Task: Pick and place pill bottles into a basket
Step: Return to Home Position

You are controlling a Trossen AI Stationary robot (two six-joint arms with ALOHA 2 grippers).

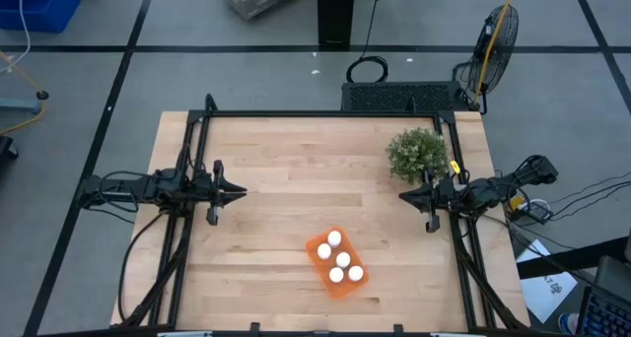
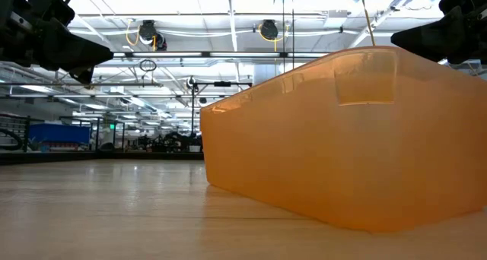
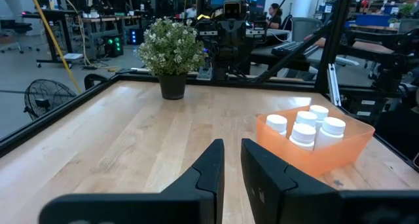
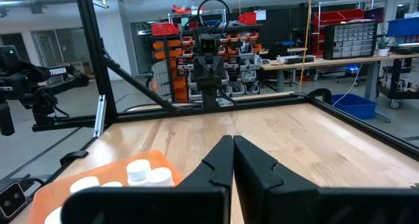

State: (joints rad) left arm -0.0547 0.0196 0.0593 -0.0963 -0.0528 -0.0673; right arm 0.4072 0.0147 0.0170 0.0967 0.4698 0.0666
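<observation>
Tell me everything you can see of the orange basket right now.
The basket is a small orange tray of translucent-looking plastic, rectangular with rounded corners and smooth walls. It sits flat on the wooden table, low in the high view and slightly right of centre, turned at an angle to the table's edges. Five white pill bottles stand upright inside, close together. The left gripper and right gripper are both clear of it.

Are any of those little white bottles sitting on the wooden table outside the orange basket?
No: from above, all five white pill bottles sit inside the orange basket, none on the bare wooden table.
</observation>
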